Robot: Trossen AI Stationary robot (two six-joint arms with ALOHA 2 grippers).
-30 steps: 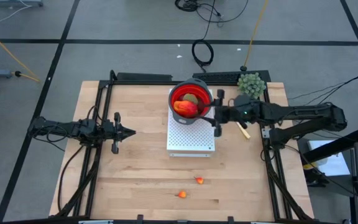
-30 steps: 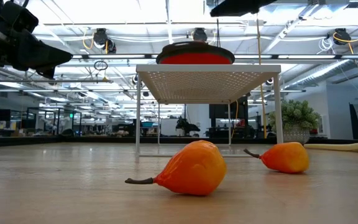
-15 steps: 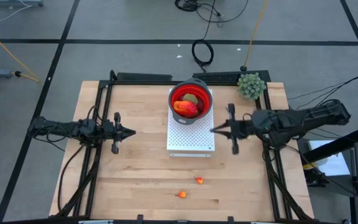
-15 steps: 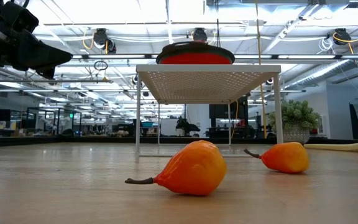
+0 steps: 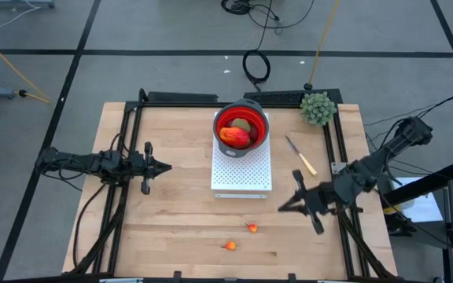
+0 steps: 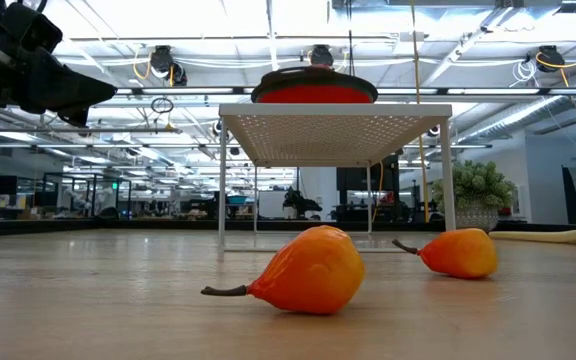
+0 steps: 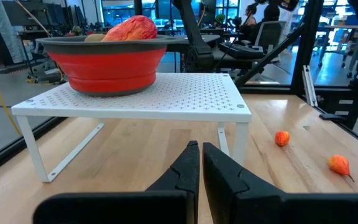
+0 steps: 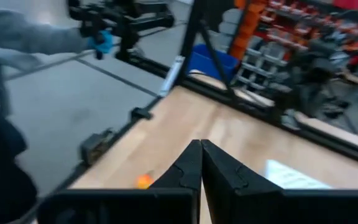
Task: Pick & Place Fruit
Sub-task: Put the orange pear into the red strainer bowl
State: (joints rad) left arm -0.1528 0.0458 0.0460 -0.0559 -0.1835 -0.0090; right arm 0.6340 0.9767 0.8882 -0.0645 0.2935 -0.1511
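High view, right side: the right pincer [image 5: 283, 207] hangs over the table [image 5: 171, 228] just off the front right corner of the white perforated rack [image 5: 242, 169], with its fingers pressed together and nothing between them; the right wrist view confirms the two dark fingers [image 8: 191, 165] meeting at their tips, with one small orange fruit piece [image 8: 143, 180] on the wood beyond them. The left pincer [image 5: 163, 167] waits over the left half of the table, pointing at the rack, likewise pressed together and empty, as the left wrist view shows at its fingertips [image 7: 192, 149]. On the rear part of the rack stands a red bowl [image 5: 256, 118] with a grey rim. It holds a larger red-orange oblong fruit [image 5: 235, 137] at the front and a brown-green oval [image 5: 241, 123] behind it. Two tiny orange fruit pieces lie on the bare table in front of the rack: one [image 5: 252, 228] nearer the rack, the other [image 5: 230, 245] closer to the front edge. A yellow-handled knife [image 5: 300, 156] lies on the table right of the rack. A green spiky ball plant [image 5: 318, 108] sits at the rear right corner.
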